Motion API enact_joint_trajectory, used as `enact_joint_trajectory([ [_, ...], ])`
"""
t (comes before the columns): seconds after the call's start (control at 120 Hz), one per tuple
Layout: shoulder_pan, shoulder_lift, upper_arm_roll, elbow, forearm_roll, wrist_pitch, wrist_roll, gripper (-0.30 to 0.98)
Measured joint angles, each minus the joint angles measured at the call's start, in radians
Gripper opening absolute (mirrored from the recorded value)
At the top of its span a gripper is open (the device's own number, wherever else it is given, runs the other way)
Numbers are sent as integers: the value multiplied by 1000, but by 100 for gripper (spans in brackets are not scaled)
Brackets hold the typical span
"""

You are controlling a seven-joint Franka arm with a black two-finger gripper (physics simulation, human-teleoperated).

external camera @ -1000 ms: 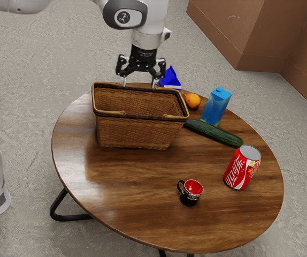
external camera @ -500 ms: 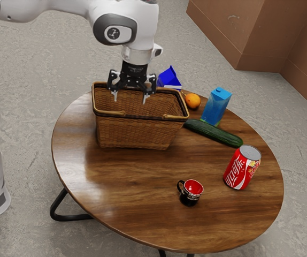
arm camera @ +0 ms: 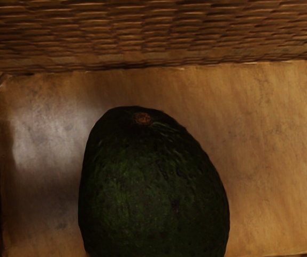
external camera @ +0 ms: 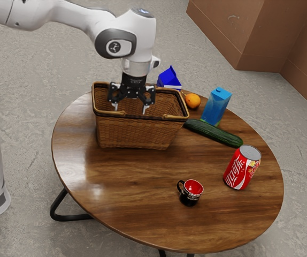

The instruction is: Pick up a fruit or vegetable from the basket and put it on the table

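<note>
And here we are, our hand [external camera: 130, 108] dipping into the mouth of the woven basket [external camera: 135, 134], its two fingertips spread wide and gripping nothing! Right underneath us sits the avocado [arm camera: 153, 193], dark green and bumpy (we even spot its little brown stem scar), down inside the basket near one woven wall. Out on the worktop [external camera: 121, 193], toward the exterior view's right of our hand, we have the orange [external camera: 192, 100], the blue carton [external camera: 216, 106] and the cucumber [external camera: 214, 133]; farther from our hand than those stand the red can [external camera: 242, 167] and the small black cup [external camera: 191, 193], red inside!
</note>
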Motion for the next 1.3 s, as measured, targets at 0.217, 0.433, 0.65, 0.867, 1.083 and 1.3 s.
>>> enact_joint_trajectory([
  [0.217,12,1,-1,-38,-26,37,5,69],
  [0.433,28,7,-7,-51,-38,70,10,69],
  [0.65,30,8,-8,-55,-41,89,14,68],
  [0.867,51,0,-21,-81,-43,100,16,68],
  [1.083,54,20,-23,-87,-55,118,18,68],
  [1.3,62,48,-23,-89,-88,137,20,68],
])
